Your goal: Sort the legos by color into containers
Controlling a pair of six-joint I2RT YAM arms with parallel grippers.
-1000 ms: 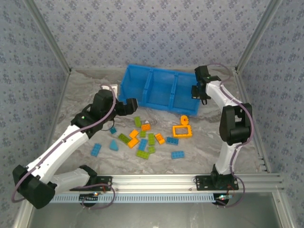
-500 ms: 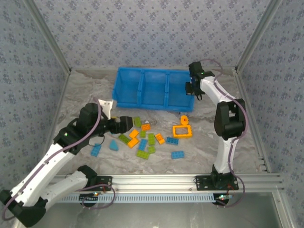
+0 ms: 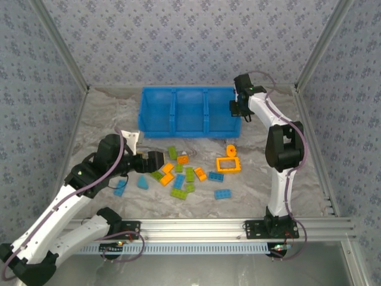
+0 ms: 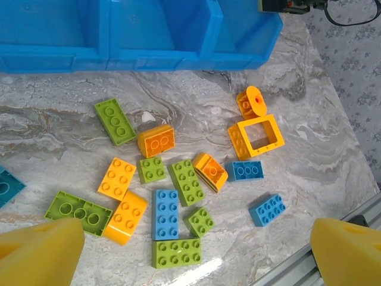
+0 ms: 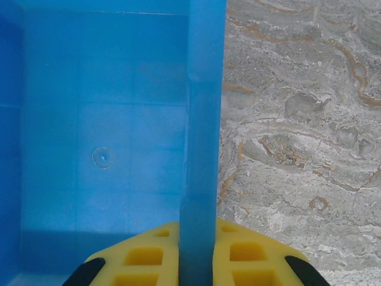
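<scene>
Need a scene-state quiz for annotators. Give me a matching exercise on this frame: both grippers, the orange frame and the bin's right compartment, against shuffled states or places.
Things:
1. left gripper
2. right gripper
3. orange frame
4. right compartment

States or places:
A. holds no bricks
B. open, by the scattered bricks
C. lying on the table next to an orange round piece
D. shut on the right wall of the blue bin

Pairs: 1-B, 2-D, 3-C, 4-A
</scene>
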